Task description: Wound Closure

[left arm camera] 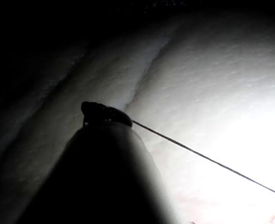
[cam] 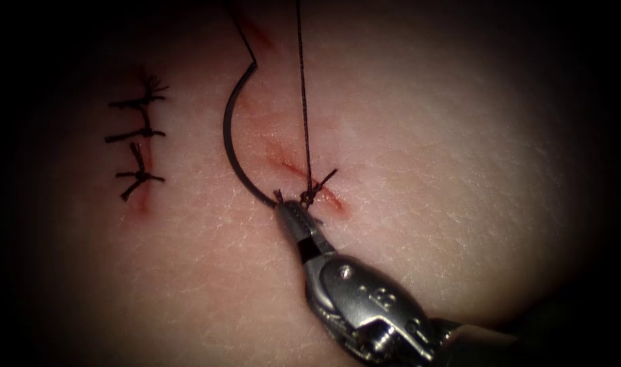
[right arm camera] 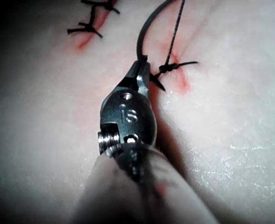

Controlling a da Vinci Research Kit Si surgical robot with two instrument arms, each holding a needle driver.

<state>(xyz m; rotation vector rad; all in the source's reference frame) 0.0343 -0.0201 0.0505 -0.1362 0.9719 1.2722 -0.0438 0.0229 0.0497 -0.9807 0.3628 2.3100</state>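
Dark steel, the curved needle (cam: 230, 139) is held in the right tool's jaws, left of the cut (cam: 303, 173), not in it. The right tool (cam: 291, 212), jaws clenched, grips the needle near its tip, beside the knot (cam: 310, 196). The thread (cam: 303, 88) runs taut to the upper edge; holding low and steady would keep the knot seated. The left tool (left arm camera: 104, 114) is shadowed, its grip unreadable.

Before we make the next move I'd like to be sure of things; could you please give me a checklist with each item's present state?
1. Right hand shut on the needle near its tip: ok.
2. Needle's whole curve out of the tissue, left of the cut: ok.
3. Left hand holding the thread: ok.
4. Thread taut above the knot: ok.
5. Thread slack behind the needle: cannot tell.
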